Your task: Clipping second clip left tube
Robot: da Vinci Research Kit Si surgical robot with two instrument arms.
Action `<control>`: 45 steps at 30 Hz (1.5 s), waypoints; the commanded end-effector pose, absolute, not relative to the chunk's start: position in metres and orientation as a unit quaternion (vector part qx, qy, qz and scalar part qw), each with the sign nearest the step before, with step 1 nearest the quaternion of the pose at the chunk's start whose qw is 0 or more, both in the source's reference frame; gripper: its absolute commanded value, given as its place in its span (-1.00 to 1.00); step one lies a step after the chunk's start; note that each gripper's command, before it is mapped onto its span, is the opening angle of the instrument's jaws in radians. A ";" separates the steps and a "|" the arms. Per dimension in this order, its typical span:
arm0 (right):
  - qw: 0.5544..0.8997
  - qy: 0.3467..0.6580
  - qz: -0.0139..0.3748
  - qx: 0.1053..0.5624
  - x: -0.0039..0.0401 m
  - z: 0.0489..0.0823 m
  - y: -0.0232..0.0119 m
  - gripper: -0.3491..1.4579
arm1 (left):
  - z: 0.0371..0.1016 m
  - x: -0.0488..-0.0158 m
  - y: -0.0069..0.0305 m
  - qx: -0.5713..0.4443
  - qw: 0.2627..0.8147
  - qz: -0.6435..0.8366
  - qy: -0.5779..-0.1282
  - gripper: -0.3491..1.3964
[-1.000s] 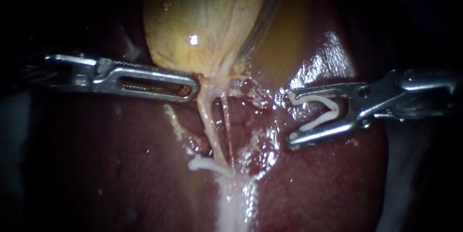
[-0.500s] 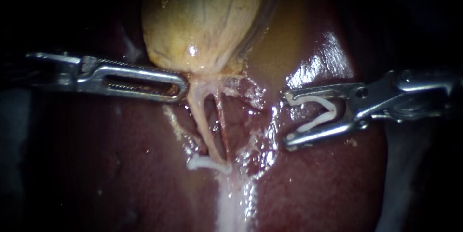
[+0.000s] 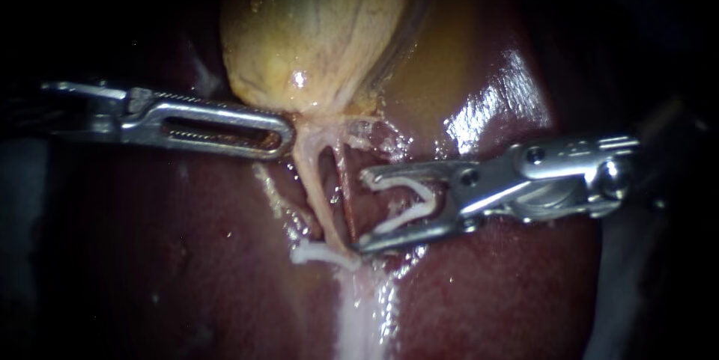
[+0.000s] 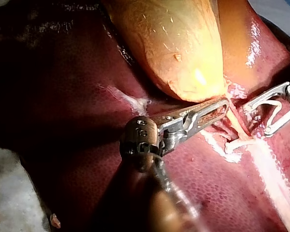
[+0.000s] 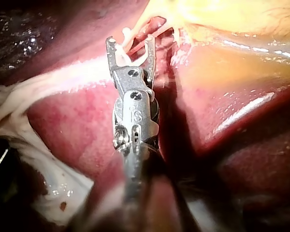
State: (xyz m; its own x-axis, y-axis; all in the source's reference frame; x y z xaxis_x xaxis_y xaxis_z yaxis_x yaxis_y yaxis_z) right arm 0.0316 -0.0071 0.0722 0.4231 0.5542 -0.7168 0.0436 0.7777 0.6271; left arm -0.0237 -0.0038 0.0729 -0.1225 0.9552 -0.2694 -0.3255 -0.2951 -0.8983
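Here left pincer pinches gallbladder neck; right pincer grips open clip beside tubes.

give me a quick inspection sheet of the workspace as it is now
surface: liver, wet and glistening
job's things: gallbladder above; left tube running down from its neck; placed clip across the tube's lower end; loaded clip, open
clutter: nothing seen
instruments: left instrument, jaws shut on the gallbladder's neck; right instrument holds the loaded clip, tips beside the tubes, not yet around the left tube
cables: nothing seen
surroundings: pale underlay past the liver's edge; otherwise dark
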 end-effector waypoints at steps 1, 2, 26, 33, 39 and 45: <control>0.791 0.512 0.161 0.292 0.0319 0.0723 -0.0072 -0.06 | 0.0729 -0.0237 -0.0039 -0.454 0.482 0.664 -0.346 -1.00; 0.791 0.512 0.162 0.294 0.0322 0.0725 -0.0073 -0.06 | 0.0729 -0.0237 -0.0039 -0.454 0.482 0.664 -0.346 -1.00; 0.783 0.509 0.164 0.317 0.0369 0.0757 -0.0104 -0.07 | 0.0727 -0.0241 -0.0039 -0.454 0.483 0.664 -0.345 -1.00; 0.780 0.505 0.172 0.326 0.0371 0.0762 -0.0110 -0.11 | 0.0728 -0.0242 -0.0040 -0.454 0.483 0.664 -0.345 -1.00; 0.777 0.501 0.182 0.335 0.0369 0.0766 -0.0107 -0.21 | 0.0728 -0.0242 -0.0040 -0.454 0.483 0.664 -0.345 -1.00; 0.774 0.496 0.193 0.342 0.0363 0.0770 -0.0106 -0.57 | 0.0728 -0.0243 -0.0040 -0.454 0.483 0.664 -0.345 -1.00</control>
